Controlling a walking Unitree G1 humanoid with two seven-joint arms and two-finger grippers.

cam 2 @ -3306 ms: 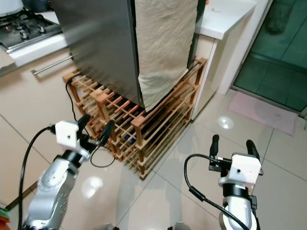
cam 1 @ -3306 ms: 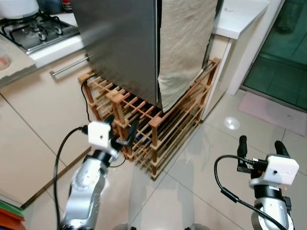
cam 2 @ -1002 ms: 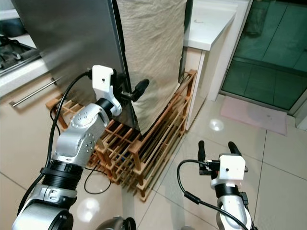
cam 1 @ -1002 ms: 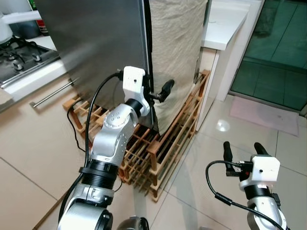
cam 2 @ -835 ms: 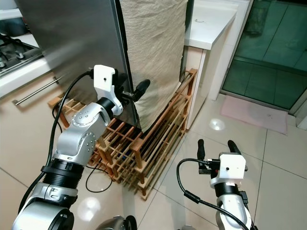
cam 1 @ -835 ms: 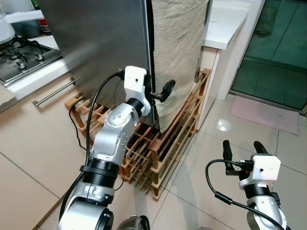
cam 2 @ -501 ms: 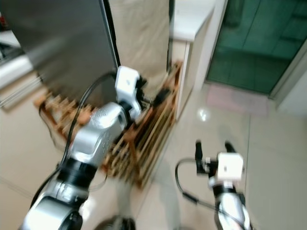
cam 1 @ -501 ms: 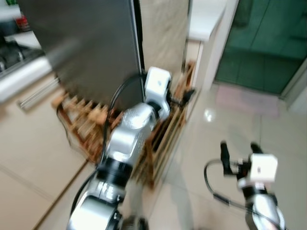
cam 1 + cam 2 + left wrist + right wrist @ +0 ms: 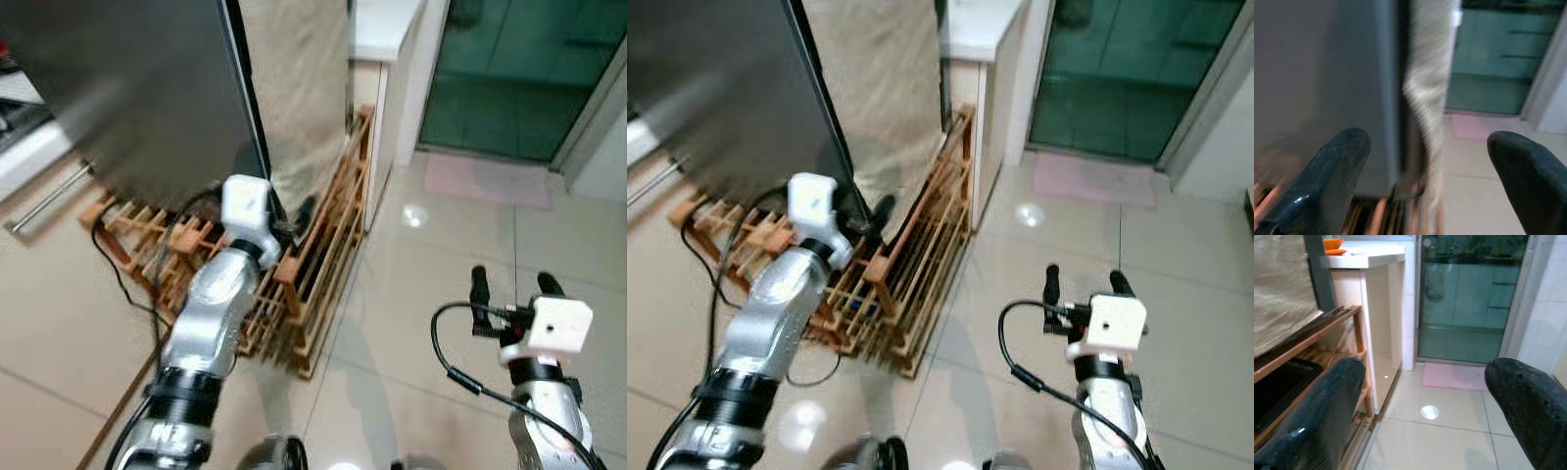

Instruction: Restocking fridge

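Item: fridge door (image 9: 147, 88), brushed steel, standing upright on a slatted wooden rack (image 9: 294, 294) against the kitchen units; its free vertical edge runs top to bottom just above and beside the left gripper (image 9: 294, 220), with a beige cloth (image 9: 304, 78) hanging down the face next to that edge. Key relation: the door edge lies straight ahead of the left gripper, and its long axis is vertical; in the left wrist view the dark seam between steel and cloth falls between the two black fingers (image 9: 1332, 171), nearer one finger than the other, so the edge is bracketed but, as far as the blurred picture shows, not touched. Left gripper state: spread wide, nothing held. Left arm pose: raised and reaching forward, forearm angled up toward the bottom corner of the door, wrist level with the top of the rack. Right gripper (image 9: 1083, 284): spread wide and empty, fingers pointing level and forward, held low over bare floor tiles well apart from the fridge and toward the green glass door (image 9: 1117, 69). Right arm: bent at the robot's side, idle. Judgement: the left arm is much the nearer and is the one placed to pull the door; opening calls for a finger hooked behind that vertical edge.
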